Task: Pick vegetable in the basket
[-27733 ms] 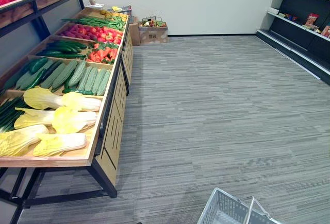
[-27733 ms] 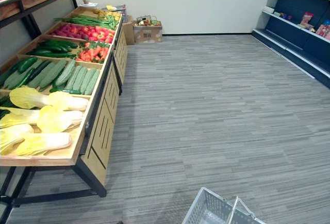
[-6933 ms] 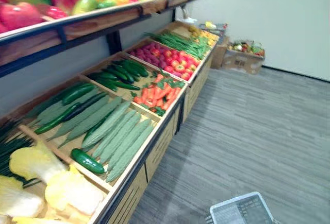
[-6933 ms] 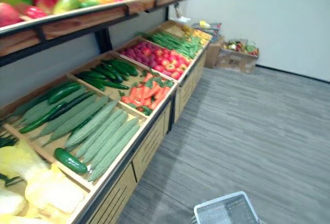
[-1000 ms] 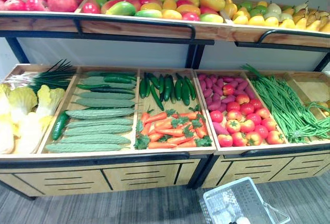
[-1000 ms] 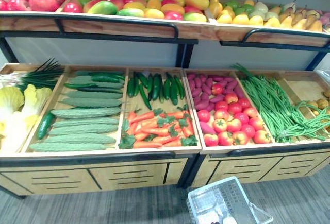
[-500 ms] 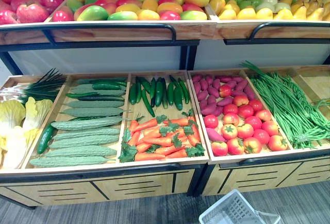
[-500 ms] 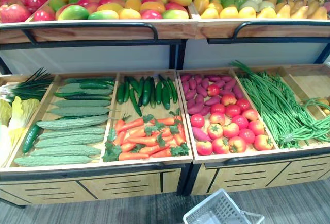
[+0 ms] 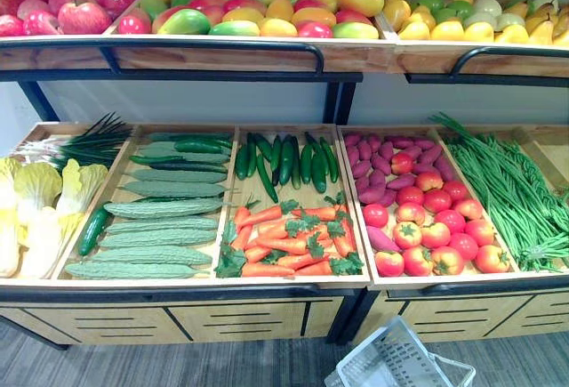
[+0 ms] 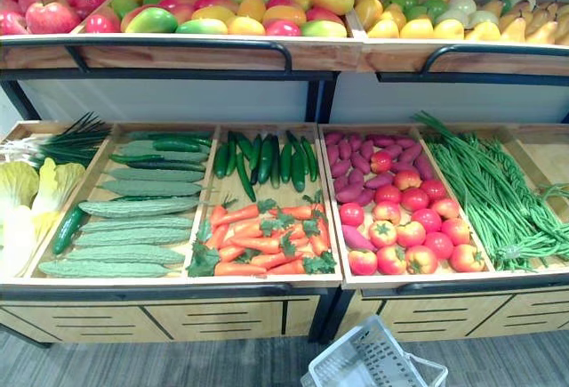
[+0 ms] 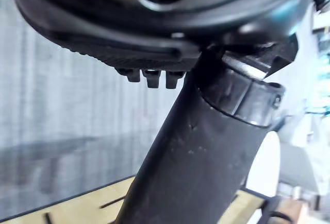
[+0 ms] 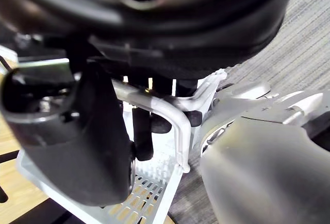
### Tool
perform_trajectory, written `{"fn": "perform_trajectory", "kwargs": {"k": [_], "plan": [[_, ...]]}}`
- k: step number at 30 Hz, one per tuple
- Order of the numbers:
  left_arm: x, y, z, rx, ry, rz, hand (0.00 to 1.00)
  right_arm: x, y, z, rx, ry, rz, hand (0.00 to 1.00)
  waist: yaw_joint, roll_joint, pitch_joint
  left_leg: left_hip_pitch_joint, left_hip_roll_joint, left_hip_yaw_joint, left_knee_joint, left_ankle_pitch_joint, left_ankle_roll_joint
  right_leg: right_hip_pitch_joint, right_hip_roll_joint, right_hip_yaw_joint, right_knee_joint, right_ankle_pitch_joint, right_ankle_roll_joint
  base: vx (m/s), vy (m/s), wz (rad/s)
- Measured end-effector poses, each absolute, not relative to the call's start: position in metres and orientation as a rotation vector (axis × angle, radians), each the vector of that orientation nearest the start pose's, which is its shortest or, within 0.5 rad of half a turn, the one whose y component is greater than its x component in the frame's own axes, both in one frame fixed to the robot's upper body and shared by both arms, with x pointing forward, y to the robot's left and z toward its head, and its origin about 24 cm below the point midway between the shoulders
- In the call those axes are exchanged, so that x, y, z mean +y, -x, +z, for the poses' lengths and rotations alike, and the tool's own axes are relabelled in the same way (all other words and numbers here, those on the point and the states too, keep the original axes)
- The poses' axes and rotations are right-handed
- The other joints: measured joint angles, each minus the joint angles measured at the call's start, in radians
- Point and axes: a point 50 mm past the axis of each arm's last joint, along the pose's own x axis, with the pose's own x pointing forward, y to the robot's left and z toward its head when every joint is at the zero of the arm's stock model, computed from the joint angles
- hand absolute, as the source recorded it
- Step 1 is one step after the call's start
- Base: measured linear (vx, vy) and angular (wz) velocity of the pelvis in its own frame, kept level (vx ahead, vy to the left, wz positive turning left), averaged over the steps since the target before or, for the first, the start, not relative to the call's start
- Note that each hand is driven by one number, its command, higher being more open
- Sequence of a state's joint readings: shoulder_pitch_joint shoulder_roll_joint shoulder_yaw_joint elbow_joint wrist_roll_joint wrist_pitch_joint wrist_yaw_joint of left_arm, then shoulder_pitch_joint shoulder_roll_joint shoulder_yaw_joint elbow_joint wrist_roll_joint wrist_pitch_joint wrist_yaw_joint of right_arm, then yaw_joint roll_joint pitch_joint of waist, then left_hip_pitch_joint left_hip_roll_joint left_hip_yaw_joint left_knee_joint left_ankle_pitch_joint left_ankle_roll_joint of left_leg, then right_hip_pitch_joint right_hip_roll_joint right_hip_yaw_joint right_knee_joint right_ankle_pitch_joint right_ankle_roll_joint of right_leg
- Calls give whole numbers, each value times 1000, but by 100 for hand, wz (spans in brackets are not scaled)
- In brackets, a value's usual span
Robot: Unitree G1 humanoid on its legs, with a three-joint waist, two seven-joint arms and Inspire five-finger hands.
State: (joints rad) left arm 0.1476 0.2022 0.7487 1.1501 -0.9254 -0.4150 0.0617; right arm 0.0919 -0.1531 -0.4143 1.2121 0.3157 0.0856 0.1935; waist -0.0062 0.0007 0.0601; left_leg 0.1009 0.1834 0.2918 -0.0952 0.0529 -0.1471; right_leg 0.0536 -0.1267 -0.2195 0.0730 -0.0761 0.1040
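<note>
**Basket In Hand, Nothing Picked Yet**

The robot stood facing a two-tier wooden produce stand, and by the look of things the task had barely begun. The white plastic mesh basket hung low in front of the stand, near the floor and on the robot's right. The part of it that showed held no vegetable.

In the right wrist view, the right hand had its fingers hooked over the basket's pale loop handle, with the thumb on the near side, so the basket was being carried. The left hand showed in its own wrist view with nothing seen in it. Whether it was open or closed could not be told.

All the vegetables lay in the lower trays, well apart from both hands:

- Orange carrots with green tops sat in the middle front.
- Dark green cucumbers lay behind the carrots.
- Pale knobbly green gourds were to their left.
- Red tomatoes were to their right.
- Long green beans lay further right.
- Pale leafy cabbages were at the far left.

The upper shelf held mixed fruit.

Only the approach and the hold on the basket seemed done. Choosing a vegetable, reaching with the free left hand, grasping it and dropping it into the basket were all left.
</note>
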Motion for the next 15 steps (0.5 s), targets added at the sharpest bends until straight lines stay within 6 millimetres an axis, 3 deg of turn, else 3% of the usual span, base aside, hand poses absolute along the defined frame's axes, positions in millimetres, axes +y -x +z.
{"fn": "perform_trajectory", "kwargs": {"k": [5, 9, 13, 15], "plan": [[360, -35, -95, 192, 593, 1510, 100, -235, -47, -167, 1187, -525, -494, 0, 9, 1, -2, -1, 0, 8, 0, -6, -1, 2, 0, 2, -4, 0, 0, -1, 4, -1], [376, -89, -55, 52, 458, 1344, 100, -232, -47, -167, 1184, -522, -479, 0, 27, 1, -4, 4, 0, 25, 0, -13, -4, 3, 1, 15, -9, 0, 0, 11, 21, -10], [370, -139, -17, 12, 251, 1071, 100, -229, -52, -167, 1184, -500, -440, 0, 28, 0, -5, 18, 0, 51, 0, -13, -4, 4, 3, 29, -13, 0, 0, 31, 15, -11], [353, -169, 2, 9, 84, 856, 100, -228, -55, -166, 1181, -489, -420, 0, 29, 3, -9, 23, 0, 65, 0, -13, -4, 4, 5, 39, -16, 1, -1, 12, 7, -14]]}}
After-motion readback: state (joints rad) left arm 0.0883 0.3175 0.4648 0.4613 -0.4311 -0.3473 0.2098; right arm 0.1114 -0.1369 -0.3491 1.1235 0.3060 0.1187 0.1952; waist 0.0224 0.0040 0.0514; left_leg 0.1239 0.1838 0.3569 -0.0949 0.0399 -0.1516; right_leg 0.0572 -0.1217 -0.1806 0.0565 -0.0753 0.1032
